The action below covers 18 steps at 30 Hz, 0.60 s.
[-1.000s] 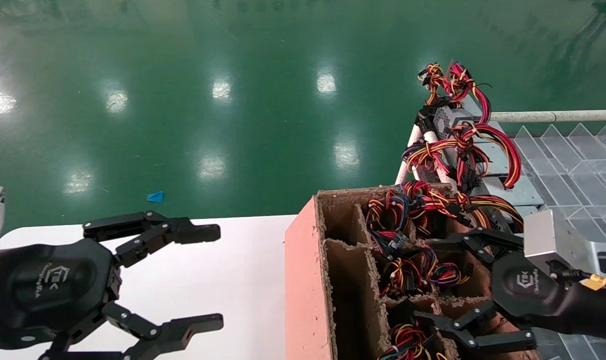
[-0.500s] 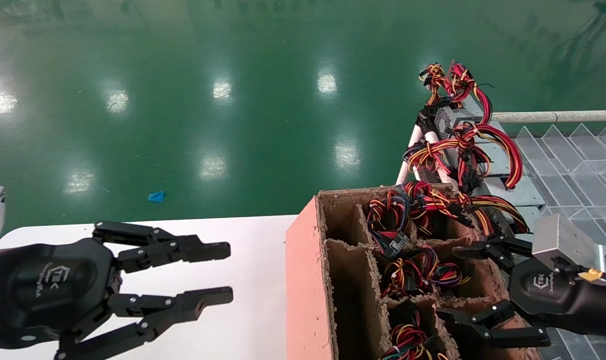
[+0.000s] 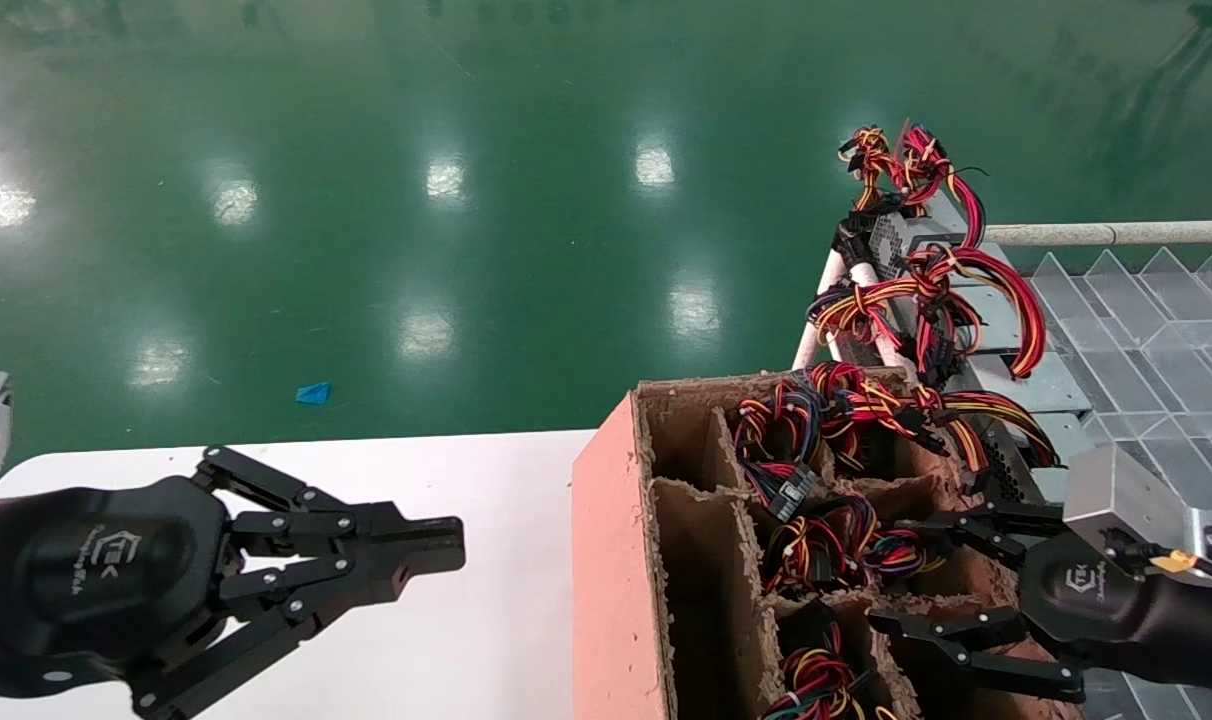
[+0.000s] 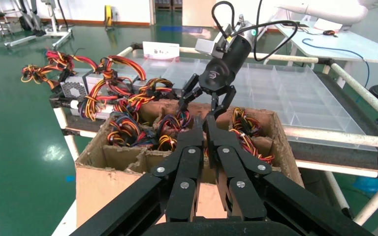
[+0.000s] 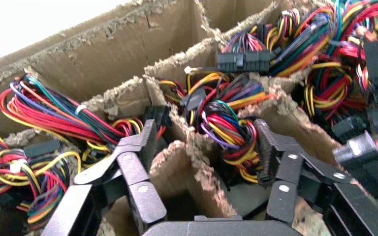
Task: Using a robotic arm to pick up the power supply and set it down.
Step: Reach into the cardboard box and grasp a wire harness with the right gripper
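Two claws are seen: right claw (image 3: 916,590) spread wide over a wire bundle (image 5: 226,125) at 4 o'clock, left claw (image 3: 436,555) clenched empty. Heavy, stiff power supply probably; better gripped by its case.

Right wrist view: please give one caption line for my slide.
Open right gripper poised above wire bundles in the divided cardboard box.

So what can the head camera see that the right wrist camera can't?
Only the head view shows the shut left gripper and power supplies outside the box. Only the right wrist view shows close-up wire bundles between the open right gripper jaws. Both show the divided cardboard box and its coloured wires.
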Available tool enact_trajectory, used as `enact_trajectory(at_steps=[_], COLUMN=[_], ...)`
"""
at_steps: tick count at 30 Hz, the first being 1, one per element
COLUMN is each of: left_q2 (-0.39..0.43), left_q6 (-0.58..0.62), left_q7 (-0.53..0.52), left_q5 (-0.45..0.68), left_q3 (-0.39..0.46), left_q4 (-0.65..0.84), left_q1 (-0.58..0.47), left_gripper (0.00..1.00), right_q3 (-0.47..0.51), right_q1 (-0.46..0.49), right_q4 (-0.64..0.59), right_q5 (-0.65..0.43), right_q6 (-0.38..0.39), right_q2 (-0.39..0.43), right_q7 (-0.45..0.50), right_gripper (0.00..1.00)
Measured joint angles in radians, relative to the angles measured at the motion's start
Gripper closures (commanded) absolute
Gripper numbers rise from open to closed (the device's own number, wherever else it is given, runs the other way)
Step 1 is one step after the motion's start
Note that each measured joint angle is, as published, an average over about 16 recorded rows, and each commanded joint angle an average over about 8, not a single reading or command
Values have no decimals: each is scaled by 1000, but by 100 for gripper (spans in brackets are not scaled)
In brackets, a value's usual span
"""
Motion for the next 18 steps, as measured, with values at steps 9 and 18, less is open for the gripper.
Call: enact_trajectory(at_steps=[9,18], left_q2=[0,0], left_q6=[0,0], left_q7=[0,0], left_q5=[0,0], left_q3=[0,0], left_q4=[0,0], left_q1=[0,0], left_gripper=[100,100], right_q3=[3,11], right_q1=[-13,-27], right_q4=[-6,5], right_q5=[2,9], right_q6=[6,24], right_q2=[11,21], right_q7=[-2,-2], right_gripper=[100,100])
